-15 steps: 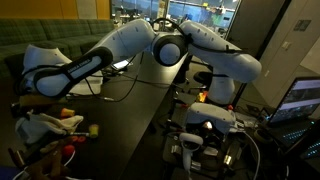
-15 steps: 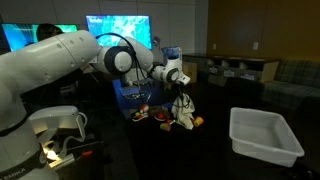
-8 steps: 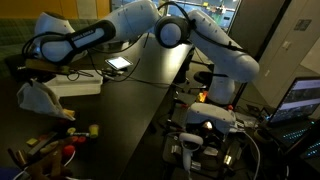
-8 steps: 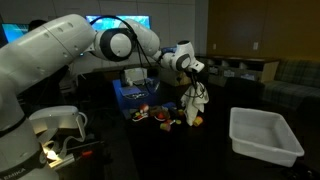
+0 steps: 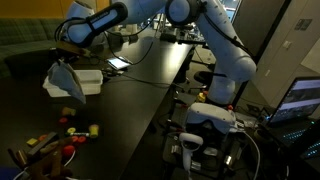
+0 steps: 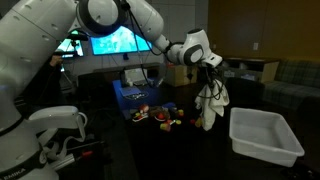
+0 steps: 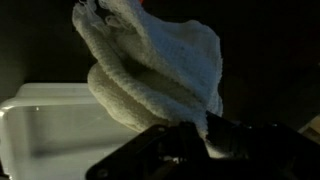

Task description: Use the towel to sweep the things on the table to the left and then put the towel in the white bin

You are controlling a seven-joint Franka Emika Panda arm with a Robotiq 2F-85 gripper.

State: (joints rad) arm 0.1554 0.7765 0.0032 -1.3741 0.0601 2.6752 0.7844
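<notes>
Gripper [image 6: 211, 74] jaws are clamped together on the soft white cloth towel [image 6: 212, 105], pinching it at the top edge. The wrist view confirms it: the fabric is bunched right at the gripper [image 7: 205, 138], with folds of the towel [image 7: 150, 70] filling about a third of the frame.

The towel hangs free, fully off the long table with the dark glossy top [image 6: 130, 150]. In an exterior view it dangles as a loose bundle [image 5: 64, 80] under the white robot arm [image 5: 215, 40], which is stretched out over the table [image 5: 140, 110].

The shallow rectangular white plastic bin [image 6: 243, 140] sits toward one end of the table. The towel hangs just beside the bin's near wall, between the bin and the small items. I cannot tell whether any of the cloth is over the rim. In the wrist view the bin [image 7: 40, 125] shows at lower left, partly behind the towel. In an exterior view the bin [image 5: 92, 82] is partly covered by the hanging cloth.

The small red, yellow and orange toy-like items [image 6: 165, 117] lie clustered on the table, apart from the bin and not touching the towel. The same cluster [image 5: 72, 127] shows lying below the towel in an exterior view.

A bright blue monitor screen [image 6: 120, 40] is behind the table.
</notes>
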